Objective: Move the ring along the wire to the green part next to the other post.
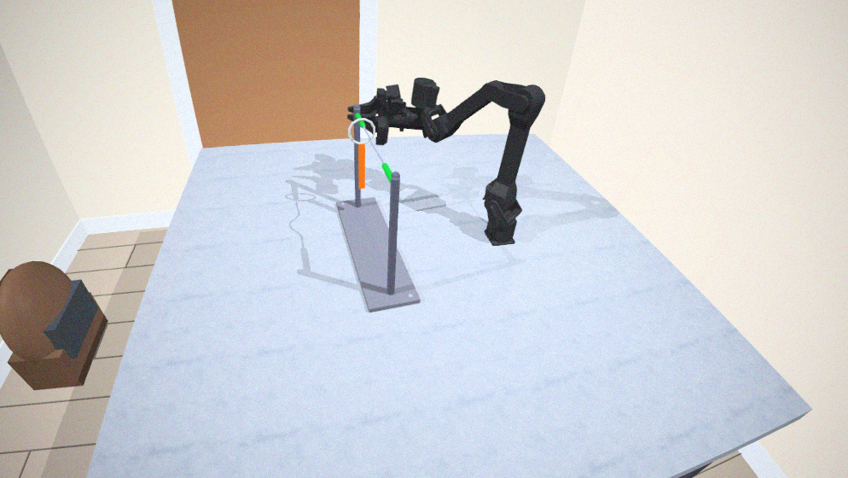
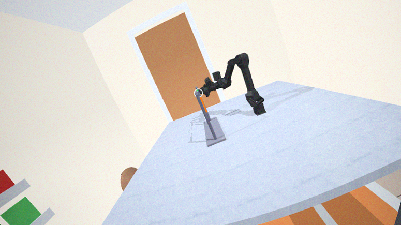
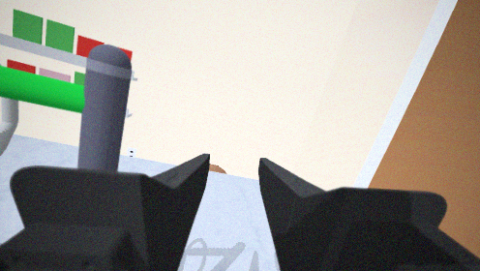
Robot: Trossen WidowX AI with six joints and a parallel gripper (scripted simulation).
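Observation:
A pale ring (image 1: 349,131) (image 3: 11,116) hangs around the green wire part (image 1: 360,120) (image 3: 44,91) beside the far post (image 1: 357,196) (image 3: 104,121). Its orange handle (image 1: 361,167) (image 2: 204,105) hangs straight down. The thin grey wire (image 1: 376,148) runs to the other green part (image 1: 387,171) at the near post (image 1: 392,237). My gripper (image 1: 350,113) (image 3: 234,162) is partly open and empty, level with the far post's top. In the wrist view that post stands left of the gap, beyond the left finger. Contact between finger and post cannot be told. The handle is outside the wrist view.
Both posts stand on a grey base plate (image 1: 380,261) on the pale table (image 1: 474,368) (image 2: 278,171). My arm's base (image 1: 500,228) (image 2: 259,108) stands right of the plate. A brown round object (image 1: 35,308) is beyond the table's left edge.

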